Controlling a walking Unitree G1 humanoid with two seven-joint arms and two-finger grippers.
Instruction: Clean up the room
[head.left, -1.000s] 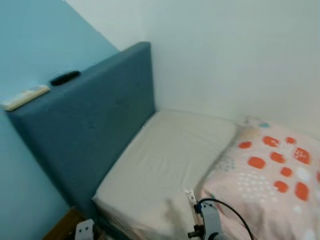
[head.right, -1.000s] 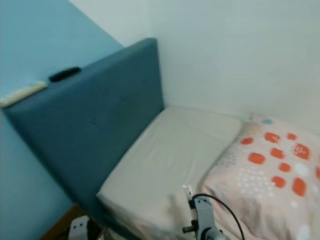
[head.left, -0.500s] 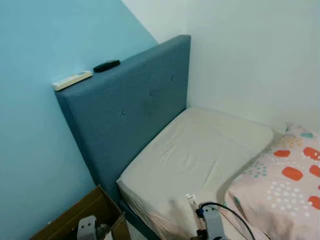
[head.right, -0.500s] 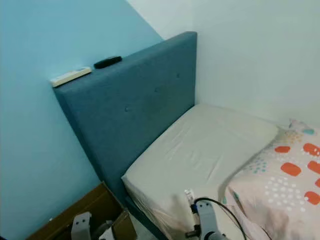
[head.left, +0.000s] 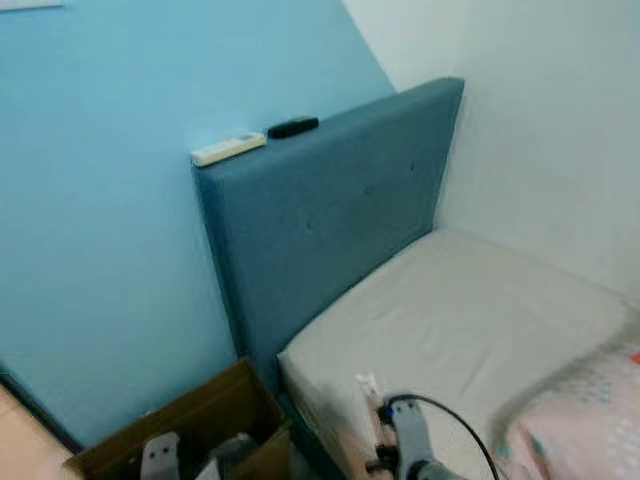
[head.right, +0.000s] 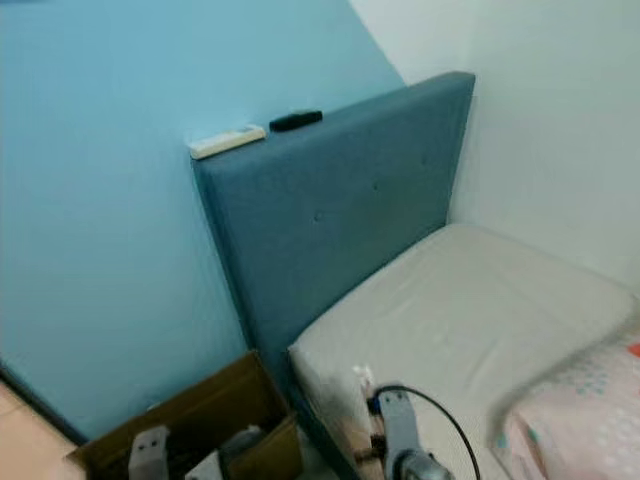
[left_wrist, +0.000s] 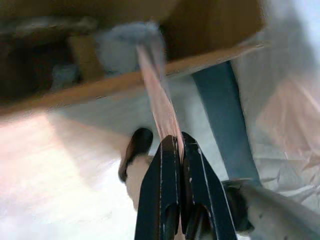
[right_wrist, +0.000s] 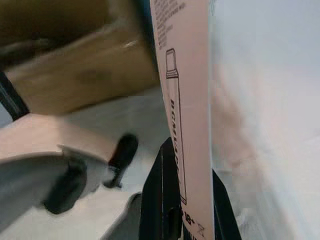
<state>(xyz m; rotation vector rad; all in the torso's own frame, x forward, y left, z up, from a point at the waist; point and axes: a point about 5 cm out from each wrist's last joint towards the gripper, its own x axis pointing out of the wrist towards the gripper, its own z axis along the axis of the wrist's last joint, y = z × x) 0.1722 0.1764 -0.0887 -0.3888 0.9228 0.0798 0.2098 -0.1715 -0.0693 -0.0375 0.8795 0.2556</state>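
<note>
My right gripper (right_wrist: 187, 165) is shut on a flat pink package (right_wrist: 181, 75) with small print and a drawing of a tube on it. Its top end pokes up above my right wrist (head.left: 400, 450) at the near corner of the mattress. My left gripper (left_wrist: 177, 140) is shut on a thin pink strip (left_wrist: 155, 85) that runs toward an open cardboard box (head.left: 190, 430). The box stands on the floor beside the bed, against the blue wall, with blurred things inside. My left wrist (head.left: 160, 458) hangs over the floor just short of the box.
A blue padded headboard (head.left: 330, 210) carries a white remote (head.left: 228, 149) and a black remote (head.left: 292, 127) on its top edge. The bare mattress (head.left: 480, 320) runs to the white wall. A dotted pillow (head.right: 580, 420) lies at the right edge.
The camera has swung left: the headboard and bed slid right, the pillow is mostly out of view, and more of the cardboard box appears. Both grippers keep their hold.
</note>
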